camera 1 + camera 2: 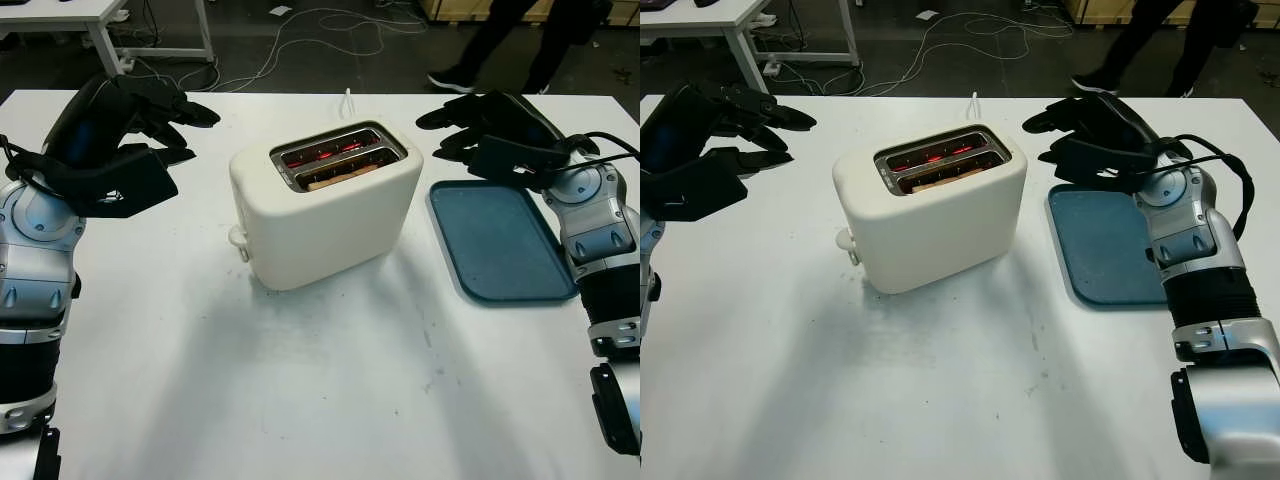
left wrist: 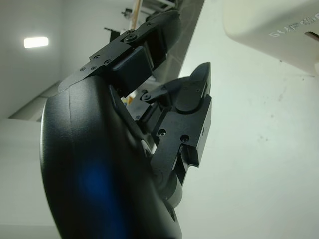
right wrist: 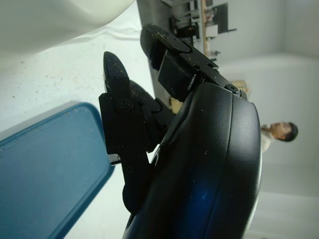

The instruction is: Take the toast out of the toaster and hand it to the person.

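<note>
With both slots glowing red in the toaster (image 1: 325, 200) at frame centre, the empty, unclenched left robot hand (image 1: 150, 125) at upper left and right robot hand (image 1: 480, 125) at upper right are risking scorched fingertips or crushed toast (image 1: 335, 178).

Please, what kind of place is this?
Probably a robotics lab or workshop, not a home kitchen: cables lie loose on the dark floor, a plain white table holds the toaster, and another workbench stands behind.

White table (image 1: 300, 400), blue tray (image 1: 500, 240) lying at its right side, grey cables (image 1: 320, 30) across the dark floor beyond, second white table (image 1: 90, 15) far left.
</note>
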